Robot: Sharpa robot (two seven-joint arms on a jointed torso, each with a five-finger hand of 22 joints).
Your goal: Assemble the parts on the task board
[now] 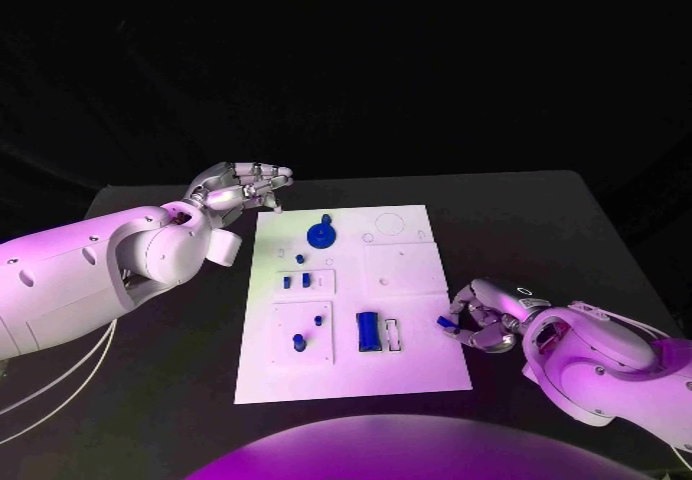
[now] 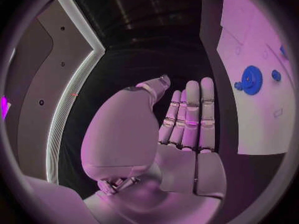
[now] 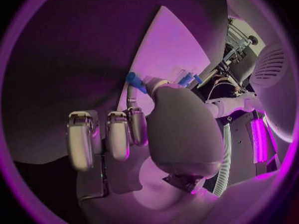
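Right hand [image 1: 483,325] at the right edge of the task board [image 1: 418,375], near half, fingers curled in and pinching a small blue part [image 1: 446,322] at their tips; same pinch visible from the right wrist, blue part [image 3: 136,82] poking out beyond the fingertips [image 3: 118,134]. Long axis of the held piece roughly left to right.

Just left of that pinch, well within reach: a long blue block [image 1: 369,331] standing in its pocket, long axis running near to far. Further left, smaller blue pieces [image 1: 302,342] in the near-left pocket and two more [image 1: 296,281] in the pocket above it. Far end of the board: a blue gear [image 1: 322,235] with a small blue knob beside it.

Left hand [image 1: 242,185] up off the far-left corner of the board, holding nothing, fingers straight and close together in the left wrist view [image 2: 187,119]; gear [image 2: 251,79] off to one side of those fingers, apart from them.

Right hand clearly nearer the near-right pockets; likely next: carrying the pinched part leftward over the board's edge to a seat. Open black table [image 1: 562,230] right of the board and beyond it, ample room for withdrawal; main hazard, brushing the upright long block on the way in.
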